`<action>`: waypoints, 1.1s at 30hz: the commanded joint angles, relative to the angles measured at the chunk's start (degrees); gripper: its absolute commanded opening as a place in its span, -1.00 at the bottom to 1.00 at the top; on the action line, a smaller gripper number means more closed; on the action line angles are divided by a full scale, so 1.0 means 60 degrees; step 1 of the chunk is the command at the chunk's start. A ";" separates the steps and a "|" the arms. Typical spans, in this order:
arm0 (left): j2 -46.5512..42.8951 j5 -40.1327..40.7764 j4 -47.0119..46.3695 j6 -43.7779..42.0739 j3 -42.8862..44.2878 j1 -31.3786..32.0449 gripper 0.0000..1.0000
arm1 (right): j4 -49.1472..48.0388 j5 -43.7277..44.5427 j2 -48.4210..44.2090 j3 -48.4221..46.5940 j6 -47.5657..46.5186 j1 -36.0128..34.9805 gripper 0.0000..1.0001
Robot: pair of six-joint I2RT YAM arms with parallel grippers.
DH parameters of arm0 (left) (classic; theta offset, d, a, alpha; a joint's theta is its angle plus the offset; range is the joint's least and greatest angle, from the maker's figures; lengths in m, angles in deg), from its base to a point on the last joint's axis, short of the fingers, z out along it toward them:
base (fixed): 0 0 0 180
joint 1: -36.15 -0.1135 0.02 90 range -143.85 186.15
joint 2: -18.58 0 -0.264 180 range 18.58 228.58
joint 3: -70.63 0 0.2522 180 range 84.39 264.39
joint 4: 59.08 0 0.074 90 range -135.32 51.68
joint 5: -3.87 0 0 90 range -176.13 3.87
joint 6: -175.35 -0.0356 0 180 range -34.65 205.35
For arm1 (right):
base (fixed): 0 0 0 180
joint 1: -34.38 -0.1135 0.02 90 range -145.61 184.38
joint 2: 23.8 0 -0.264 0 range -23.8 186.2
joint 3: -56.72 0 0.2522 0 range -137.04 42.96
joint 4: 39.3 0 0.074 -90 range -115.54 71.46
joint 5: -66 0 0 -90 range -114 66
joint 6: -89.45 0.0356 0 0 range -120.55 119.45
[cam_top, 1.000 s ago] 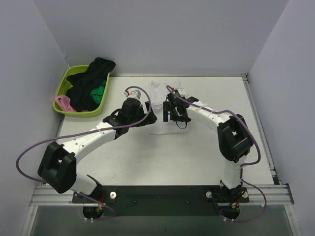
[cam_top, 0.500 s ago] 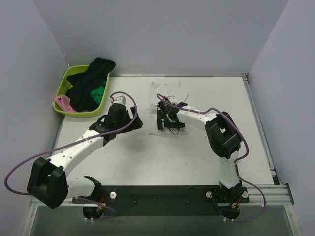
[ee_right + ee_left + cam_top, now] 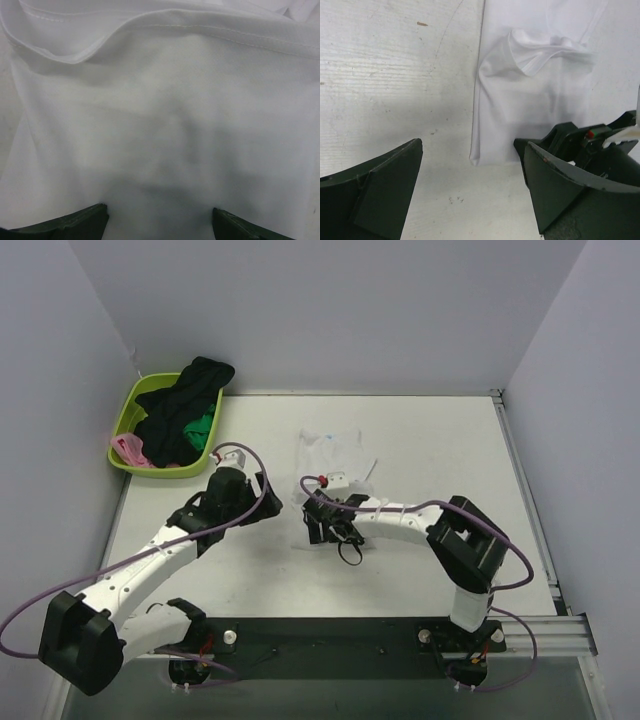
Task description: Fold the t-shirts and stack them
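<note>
On table (image 3: 430, 570): white t-shirt (image 3: 336, 452), seemingly folded | left end effector (image 3: 472, 150) wide | right end effector (image 3: 159, 209) wide

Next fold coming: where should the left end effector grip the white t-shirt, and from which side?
Likely the near-left corner of the white t-shirt, from the left: that edge lies flat and straight before the open left end effector, apart from the right end effector.

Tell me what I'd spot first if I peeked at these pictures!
Two robot arms meet mid-table at a flat white t-shirt. Both pincers are open, the left pincer by its edge, the right pincer right above the cloth. At the far left sits a lime green basket heaped with black, green and pink clothes.
</note>
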 commanded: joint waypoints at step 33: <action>0.1085 -0.1542 -0.4005 0.2473 -0.0998 0.2693 0.76 | 0.5499 0.3583 -0.4966 -0.0321 0.2622 -0.3125 0.91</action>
